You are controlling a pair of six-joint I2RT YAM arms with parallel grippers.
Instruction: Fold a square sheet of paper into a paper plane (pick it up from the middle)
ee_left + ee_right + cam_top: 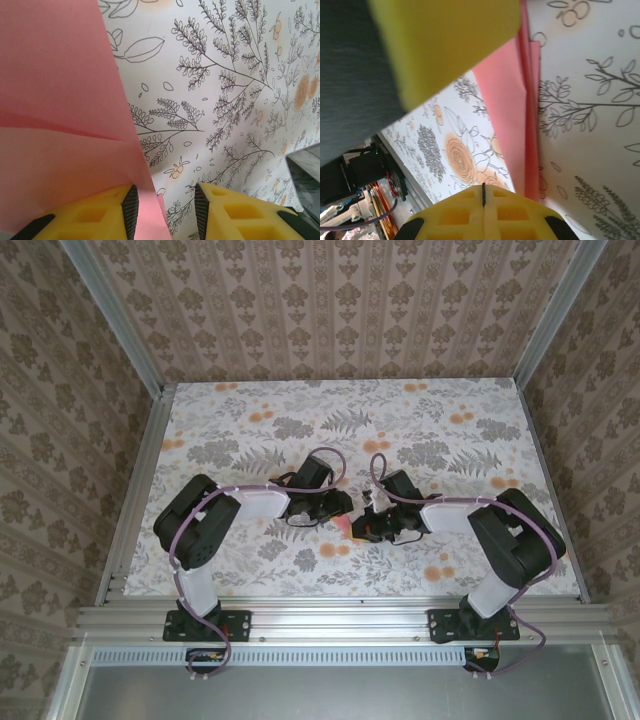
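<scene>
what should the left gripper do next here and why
Probably close the left gripper gently on the pink paper. Its jaws stand apart with the creased sheet's edge running down between them, so nothing pins that side. The right gripper is shut beside the folded layers and does not seem to clamp them, so a left grip would likely steady the sheet for folding.

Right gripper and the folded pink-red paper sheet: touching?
Cannot tell. In the right wrist view the folded pink-red paper sheet runs behind the shut right gripper; any contact is hidden.
</scene>
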